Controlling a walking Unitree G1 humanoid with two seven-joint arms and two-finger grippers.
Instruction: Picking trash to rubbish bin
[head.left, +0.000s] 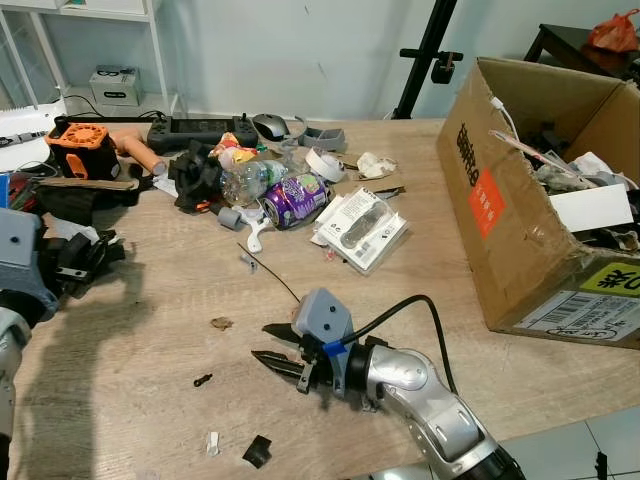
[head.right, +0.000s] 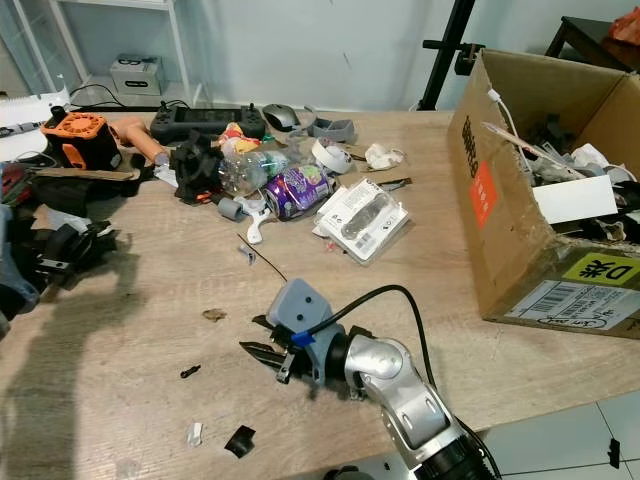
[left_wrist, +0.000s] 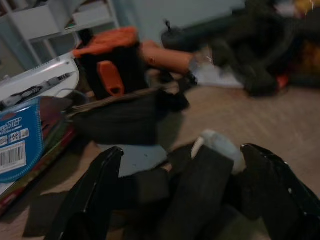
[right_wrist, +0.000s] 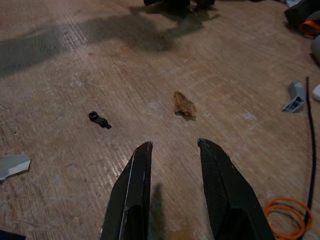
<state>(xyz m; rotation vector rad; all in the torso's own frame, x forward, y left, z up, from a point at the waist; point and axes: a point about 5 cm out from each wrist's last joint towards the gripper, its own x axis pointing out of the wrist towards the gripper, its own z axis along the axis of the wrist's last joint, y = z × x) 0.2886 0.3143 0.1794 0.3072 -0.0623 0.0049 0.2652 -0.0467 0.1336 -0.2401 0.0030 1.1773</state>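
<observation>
My right gripper (head.left: 262, 342) hovers low over the wooden table (head.left: 150, 330) near its front edge, open and empty. Just beyond its fingertips (right_wrist: 145, 147) lie a small brown scrap (right_wrist: 184, 104) and a tiny black piece (right_wrist: 99, 119). A white scrap (head.left: 213, 442) and a black scrap (head.left: 257, 451) lie nearer the edge. My left gripper (head.left: 98, 256) is at the table's left side, open, with its fingers (left_wrist: 100, 175) either side of a heap of black pieces (left_wrist: 200, 175). The open cardboard box (head.left: 520, 200), full of rubbish, stands at the right.
A pile at mid-table holds a purple can (head.left: 295, 198), a clear bottle (head.left: 250, 180), a blister pack (head.left: 362, 228) and tape. An orange-black tool (head.left: 80, 140) and a controller (head.left: 195, 127) lie at the back left. A black wire (head.left: 275, 272) runs across the middle.
</observation>
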